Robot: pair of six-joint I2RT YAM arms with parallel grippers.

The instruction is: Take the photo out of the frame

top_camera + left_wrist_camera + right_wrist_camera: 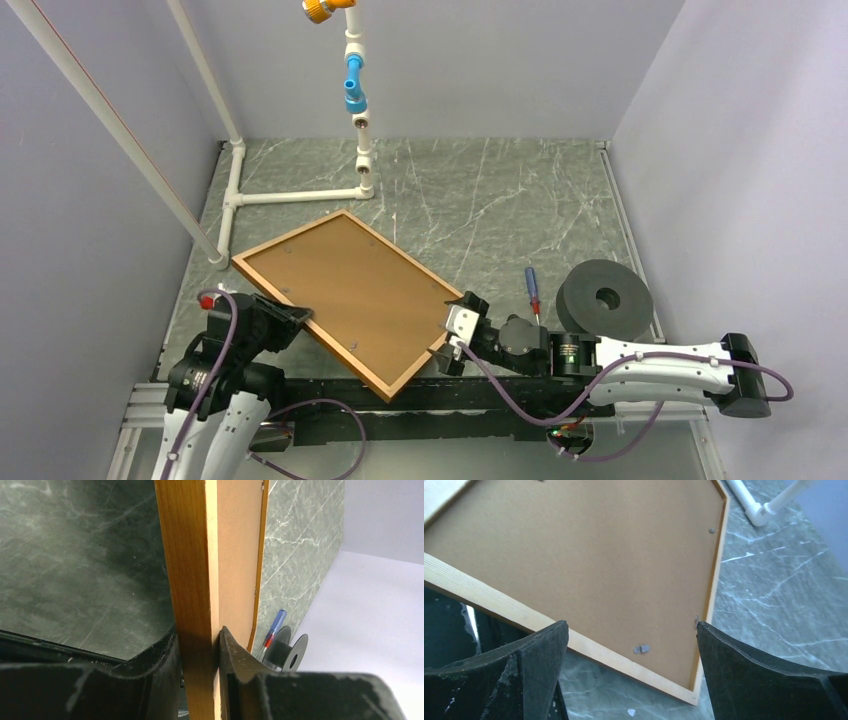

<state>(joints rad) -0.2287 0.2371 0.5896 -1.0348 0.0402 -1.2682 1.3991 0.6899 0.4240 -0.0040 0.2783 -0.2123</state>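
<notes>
The frame (400,250) is held up off the table at its left near edge, back side up, turned at an angle, and its near corner reaches over the table's front rail. Its brown backing board (345,290) fills it, so the photo is hidden underneath. My left gripper (302,318) is shut on the frame's left near edge; in the left wrist view the fingers (235,655) pinch the wooden border (187,570). My right gripper (452,330) hangs wide open just off the frame's right corner and holds nothing. In the right wrist view it (630,630) looks down on the backing board (589,555) and a small metal clip (641,649).
A white pipe structure (300,196) stands at the back left, with a sloping pole running to the left wall. A blue-and-red screwdriver (532,290) and a dark grey spool (603,297) lie to the right of the frame. Grey walls close in both sides.
</notes>
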